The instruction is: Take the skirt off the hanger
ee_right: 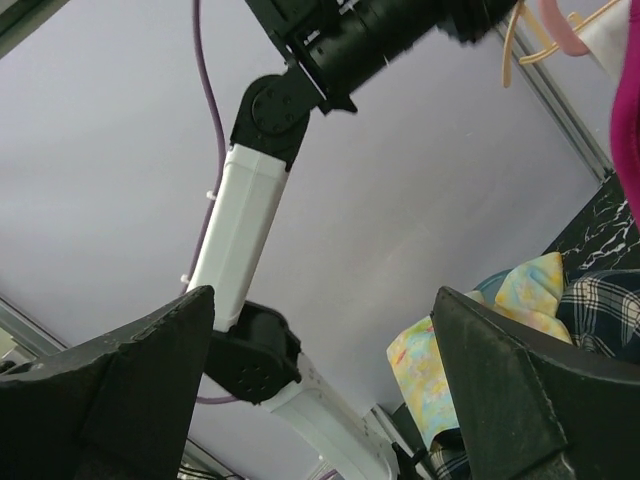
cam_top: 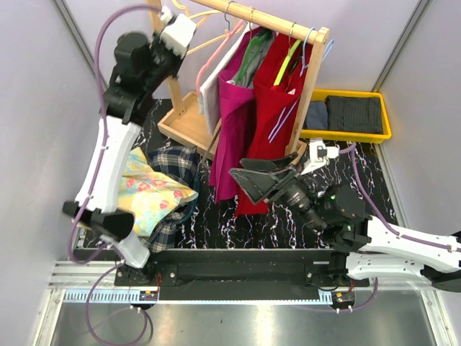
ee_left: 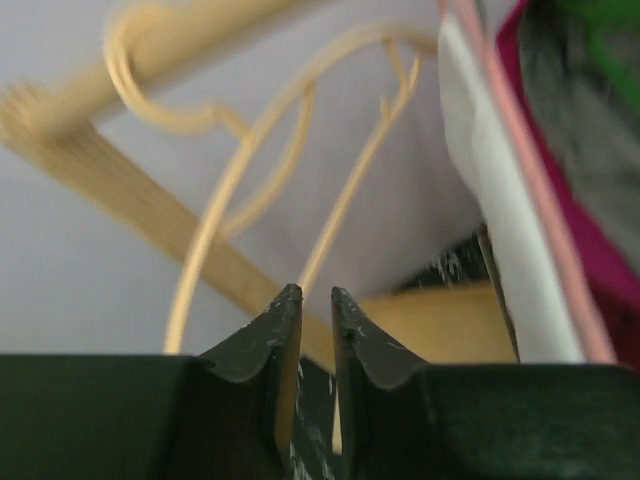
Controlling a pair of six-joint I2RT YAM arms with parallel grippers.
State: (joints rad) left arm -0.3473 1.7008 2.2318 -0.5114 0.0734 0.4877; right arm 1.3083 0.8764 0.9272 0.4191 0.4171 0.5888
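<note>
Bright even light, soft shadows — left wrist view blurred

One wooden rack (cam_top: 191, 126), one yellow bin (cam_top: 346, 135), one floral cloth (cam_top: 148, 189), one plaid cloth (cam_top: 176, 162) (two loose garments).

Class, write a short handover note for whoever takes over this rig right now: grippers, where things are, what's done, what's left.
Left gripper: nearly shut, apparently pinching the bare cream hanger at the rack's left end.
Right gripper: open, empty, raised before the red skirt.
Magenta skirt and red skirt hang on the rack; floral cloth lies on the table.
Done: cream hanger bare. Left: free a hanging skirt.
</note>
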